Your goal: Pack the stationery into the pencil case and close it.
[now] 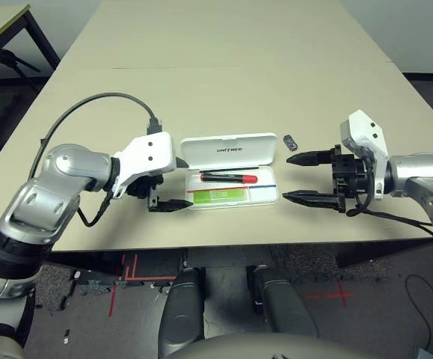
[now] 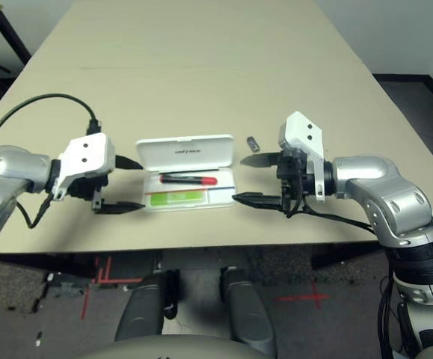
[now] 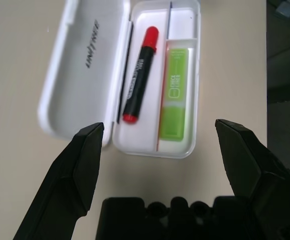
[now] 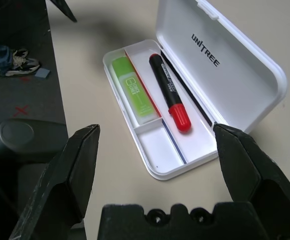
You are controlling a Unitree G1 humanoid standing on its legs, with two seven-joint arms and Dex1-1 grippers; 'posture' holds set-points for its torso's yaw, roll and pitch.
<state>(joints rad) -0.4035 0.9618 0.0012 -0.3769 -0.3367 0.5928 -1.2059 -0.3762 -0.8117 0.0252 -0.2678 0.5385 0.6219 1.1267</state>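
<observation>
Left arm: silver forearm entering from the lower left of the head view, bent inward at the elbow; white wrist housing near centre left; left gripper (image 1: 164, 196) pointed toward frame centre and slightly down, its two black fingers (image 3: 84, 160) spread wide, nothing held. Right arm: silver forearm seen at the right edge; right gripper (image 1: 306, 178) pointed toward frame centre, black fingers (image 4: 79, 165) likewise parted wide, nothing held.

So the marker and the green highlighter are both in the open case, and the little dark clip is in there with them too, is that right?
Not quite. The marker and green highlighter do lie in the open pencil case, but the dark clip is still out on the table, beyond the case's right end. The left eye view shows this.
</observation>
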